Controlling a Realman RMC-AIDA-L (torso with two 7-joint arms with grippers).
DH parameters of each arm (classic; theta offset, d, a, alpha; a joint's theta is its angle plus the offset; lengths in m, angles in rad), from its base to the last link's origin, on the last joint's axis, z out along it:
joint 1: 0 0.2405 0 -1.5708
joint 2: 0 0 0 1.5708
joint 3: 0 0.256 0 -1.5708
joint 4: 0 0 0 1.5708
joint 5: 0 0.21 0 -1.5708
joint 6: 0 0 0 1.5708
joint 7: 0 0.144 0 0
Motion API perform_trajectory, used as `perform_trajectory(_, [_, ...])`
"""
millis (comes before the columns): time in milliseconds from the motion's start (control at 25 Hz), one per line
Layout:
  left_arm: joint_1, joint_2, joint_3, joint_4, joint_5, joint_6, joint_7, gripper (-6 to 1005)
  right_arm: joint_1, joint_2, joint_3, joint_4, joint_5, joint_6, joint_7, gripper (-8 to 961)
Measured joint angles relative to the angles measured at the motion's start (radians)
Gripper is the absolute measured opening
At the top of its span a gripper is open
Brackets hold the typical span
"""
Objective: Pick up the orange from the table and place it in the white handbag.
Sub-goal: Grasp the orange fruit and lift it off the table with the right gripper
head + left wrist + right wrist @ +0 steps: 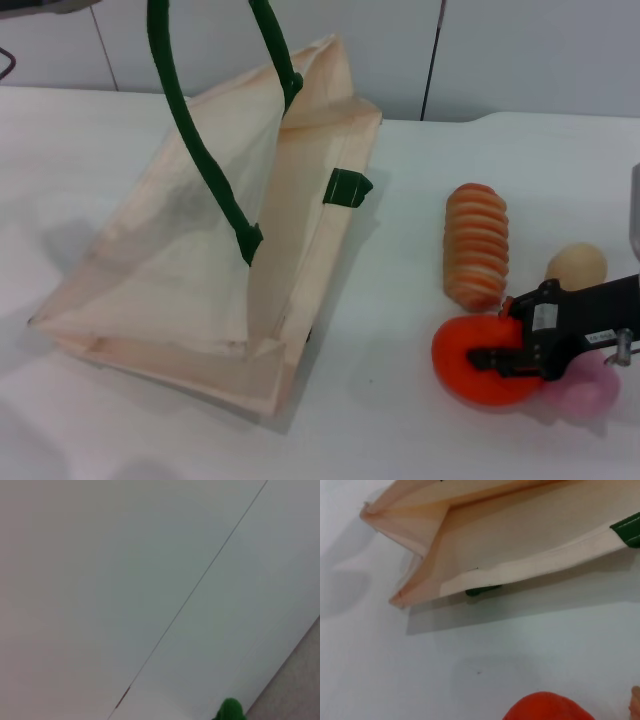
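Note:
The orange (462, 362) is a round bright orange-red fruit lying on the white table (400, 430) at the right. My right gripper (503, 332) is black and sits directly on it, reaching in from the right edge. In the right wrist view the orange's top (547, 707) shows at the edge. The white handbag (180, 260) is a large cream tote at the left and centre, with one dark green handle (195, 140) pulled up out of the picture. It also shows in the right wrist view (520, 540). My left gripper is out of view; the left wrist view shows only a bit of green (231, 711).
A ridged orange-and-cream striped oblong (477, 243) lies just behind the orange. A beige round fruit (577, 265) and a pink round fruit (590, 392) lie close to the gripper. A wall runs along the table's far edge.

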Motion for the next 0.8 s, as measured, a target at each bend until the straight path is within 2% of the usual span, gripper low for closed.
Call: perform_trajectory(800, [0.003, 0.0, 0.0, 0.0, -0.012, 0.0, 0.0, 122, 0.027, -0.005, 0.004, -0.001, -0.002, 0.003, 0.028, 292])
